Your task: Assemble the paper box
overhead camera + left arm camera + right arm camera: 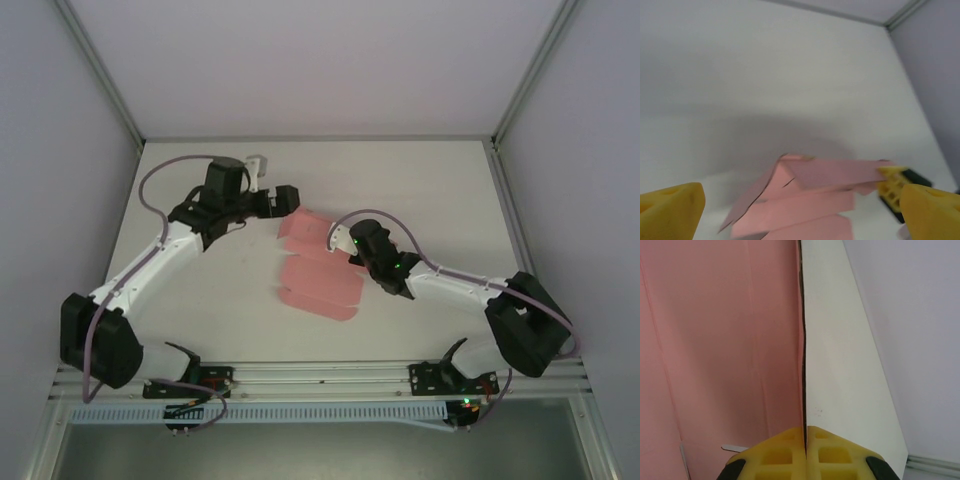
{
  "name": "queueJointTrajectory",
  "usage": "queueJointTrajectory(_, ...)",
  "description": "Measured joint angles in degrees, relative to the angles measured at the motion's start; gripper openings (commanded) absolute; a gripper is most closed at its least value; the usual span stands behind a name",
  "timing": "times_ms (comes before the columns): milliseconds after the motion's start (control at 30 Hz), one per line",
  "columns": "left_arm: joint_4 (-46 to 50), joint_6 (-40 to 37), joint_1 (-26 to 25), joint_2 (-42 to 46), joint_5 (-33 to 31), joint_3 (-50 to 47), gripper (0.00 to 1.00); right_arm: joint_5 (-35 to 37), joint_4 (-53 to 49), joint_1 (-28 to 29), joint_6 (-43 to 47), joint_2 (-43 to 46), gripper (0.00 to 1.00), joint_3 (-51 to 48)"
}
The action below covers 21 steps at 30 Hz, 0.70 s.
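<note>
Top external view: the paper box (pixel 315 275) is a pink die-cut sheet lying mid-counter (pixel 220 310), mostly flat, with a far panel and a near panel ending in small tabs. It forms no closed box. The right tool (pixel 343 248) sits at the sheet's right edge and covers the spot it holds. In the right wrist view the right tool's yellow fingers (pixel 775 455) are pressed together on a thin panel seen edge-on, pink (pixel 725 340) to the left and cut off by the frame. The left tool (pixel 292 200) hovers at the sheet's far edge, its fingers (pixel 670 207) spread wide and holding nothing. The left wrist view is blurred, with one flap (pixel 840 172) raised.
</note>
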<state>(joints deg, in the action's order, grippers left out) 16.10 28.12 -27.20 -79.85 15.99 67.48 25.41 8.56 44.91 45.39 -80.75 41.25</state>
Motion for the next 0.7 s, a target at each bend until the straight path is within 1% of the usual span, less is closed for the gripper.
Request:
queueJointTrajectory(167, -2.36, -0.42, 0.09, -7.32, 7.85, 5.60, 0.94, -0.48, -0.22, 0.00, -0.17, -0.37, 0.00, 0.39)
queueJointTrajectory(267, -2.40, -0.44, 0.11, -10.51, 11.56, 6.08, 0.88, -0.63, -0.35, 0.00, -0.44, -0.37, 0.00, 0.55)
queueJointTrajectory(333, -2.16, -0.39, 0.11, -12.15, 13.40, 6.08, 0.88, -0.79, -0.57, -0.02, -0.63, -0.37, 0.00, 0.70)
queueJointTrajectory(400, -1.92, -0.39, 0.11, -13.11, 14.58, 6.08, 0.88, -0.79, -0.70, -0.02, -0.92, -0.37, 0.01, 0.72)
queueJointTrajectory(567, -1.97, -0.42, 0.09, -13.44, 16.22, 6.08, 0.84, -0.83, -1.11, -0.07, -1.03, -0.55, 0.01, 1.09)
queueJointTrajectory(700, -1.90, -0.44, -0.07, -13.75, 16.70, 6.08, 0.76, -0.98, -1.22, -0.07, -1.53, -1.36, 0.01, 1.79)
